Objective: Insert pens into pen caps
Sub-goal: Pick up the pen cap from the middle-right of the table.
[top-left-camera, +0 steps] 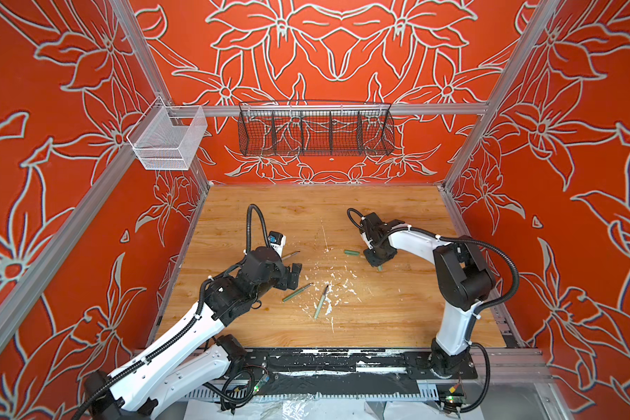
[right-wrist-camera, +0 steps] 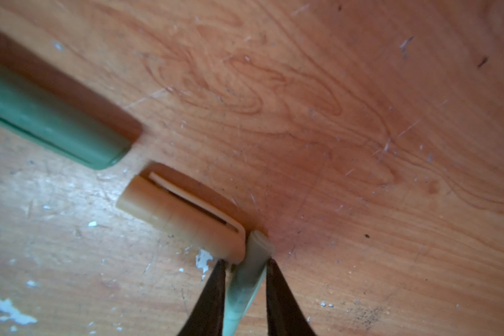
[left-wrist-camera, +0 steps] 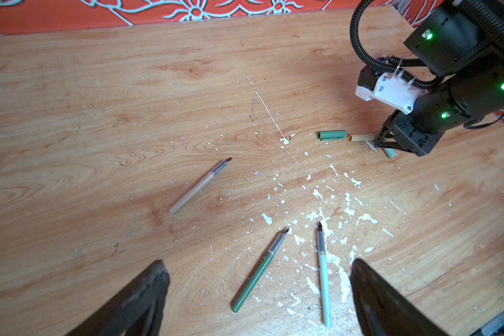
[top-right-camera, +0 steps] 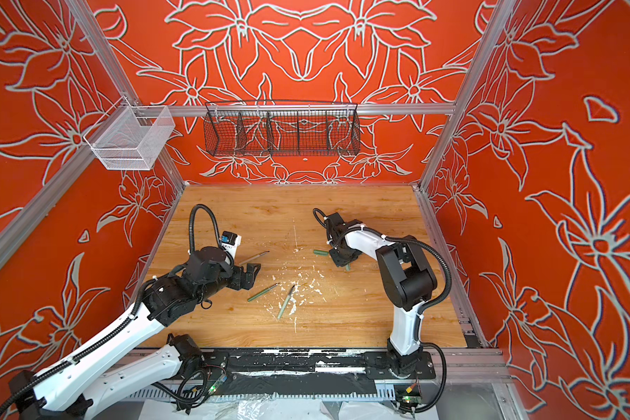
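Three pens lie uncapped on the wooden table: a tan pen (left-wrist-camera: 200,186) (top-left-camera: 291,256), a dark green pen (left-wrist-camera: 258,273) (top-left-camera: 297,292) and a pale mint pen (left-wrist-camera: 323,276) (top-left-camera: 321,303). My left gripper (left-wrist-camera: 259,266) (top-left-camera: 294,275) hangs open just above the two green pens, holding nothing. Further right lie a dark green pen cap (right-wrist-camera: 50,116) (left-wrist-camera: 331,135) and a tan pen cap (right-wrist-camera: 184,218) (left-wrist-camera: 360,137), end to end. My right gripper (right-wrist-camera: 245,261) (left-wrist-camera: 380,142) is down at the table, shut on the pale mint pen cap (right-wrist-camera: 252,276) (left-wrist-camera: 389,152), whose end touches the tan cap.
White paint flecks (top-left-camera: 337,287) are scattered over the middle of the table between the arms. A black wire basket (top-left-camera: 315,132) and a white mesh basket (top-left-camera: 168,140) hang on the rail above the back of the table. Red patterned walls close in three sides.
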